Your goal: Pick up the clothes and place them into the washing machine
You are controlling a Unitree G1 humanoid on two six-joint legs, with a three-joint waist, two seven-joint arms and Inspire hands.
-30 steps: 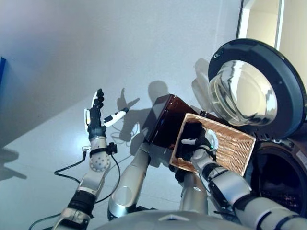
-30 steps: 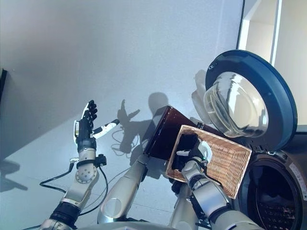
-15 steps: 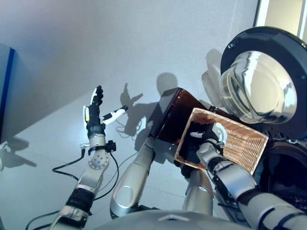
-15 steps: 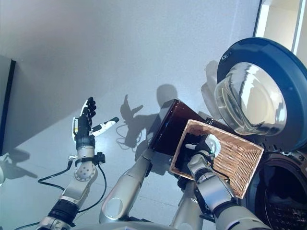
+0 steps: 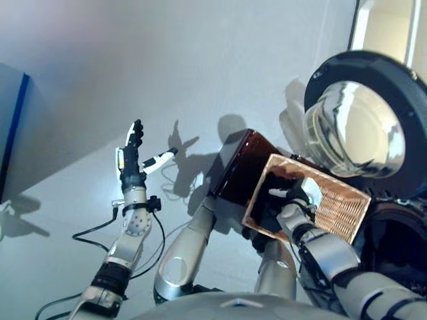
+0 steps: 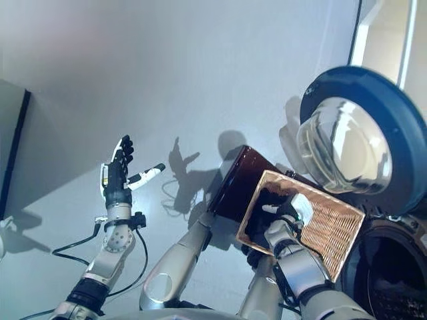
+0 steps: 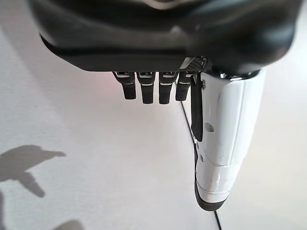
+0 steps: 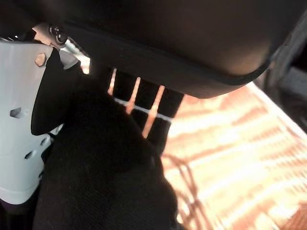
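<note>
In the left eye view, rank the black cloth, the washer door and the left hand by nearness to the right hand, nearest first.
1. Black cloth: in the wicker basket, right under the right hand.
2. Washer door: open, above and to the right.
3. Left hand: raised far to the left, open and empty.

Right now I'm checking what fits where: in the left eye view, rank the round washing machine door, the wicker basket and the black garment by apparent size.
1. Round dark-rimmed washing machine door, largest.
2. Rectangular wicker basket.
3. Black garment inside the basket, under the right hand, smallest.
The door stands nearer than the basket, so its true lead may be smaller.
</note>
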